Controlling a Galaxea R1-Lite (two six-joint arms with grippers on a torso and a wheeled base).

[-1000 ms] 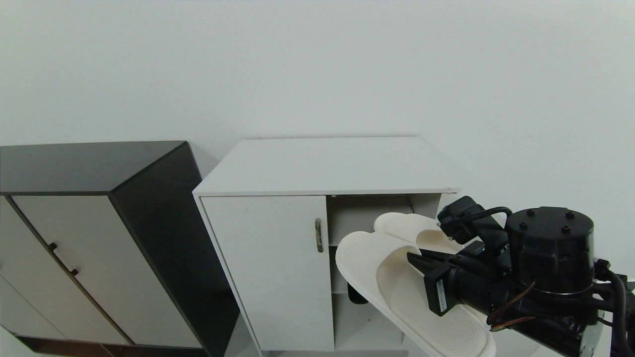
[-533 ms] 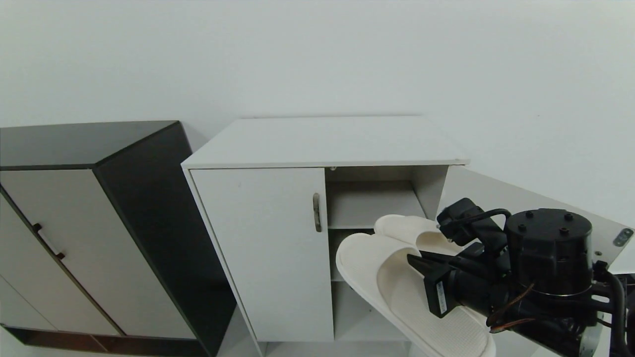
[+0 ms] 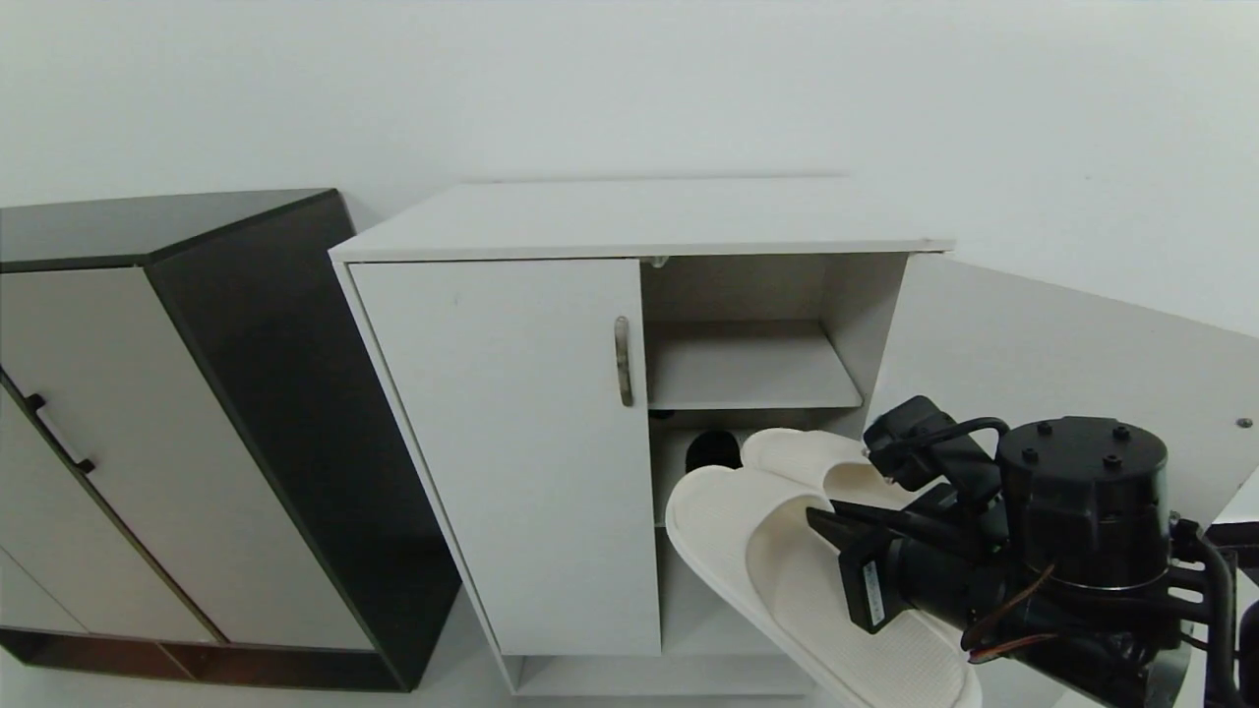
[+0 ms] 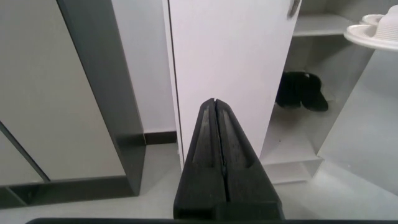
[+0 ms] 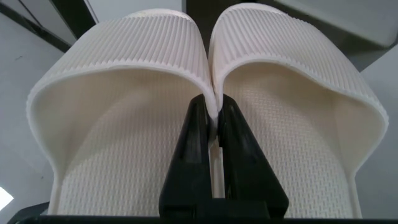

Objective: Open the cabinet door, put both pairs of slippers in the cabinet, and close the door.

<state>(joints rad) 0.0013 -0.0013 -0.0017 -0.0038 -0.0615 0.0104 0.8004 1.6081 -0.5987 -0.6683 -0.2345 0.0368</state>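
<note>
A white cabinet (image 3: 629,216) stands ahead, its left door (image 3: 521,442) closed and its right door (image 3: 1033,344) swung open. A pair of black slippers (image 3: 712,450) (image 4: 301,90) rests on the middle shelf inside. My right gripper (image 3: 821,513) (image 5: 213,109) is shut on a pair of white slippers (image 3: 748,531) (image 5: 211,74), pinching their inner edges together in front of the open right half, toes toward the cabinet. My left gripper (image 4: 214,102) is shut on nothing, low before the closed left door. The white slippers (image 4: 376,31) also show in the left wrist view.
A dark cabinet (image 3: 246,393) with pale doors stands a little to the left of the white cabinet. A metal handle (image 3: 622,361) runs down the closed door's inner edge. The upper shelf (image 3: 748,369) is bare. The open door borders the opening on the right.
The head view has shifted: the cabinet sits higher in the picture, with more of its inside and the black slippers showing. The right gripper and the white slippers keep their place in the picture.
</note>
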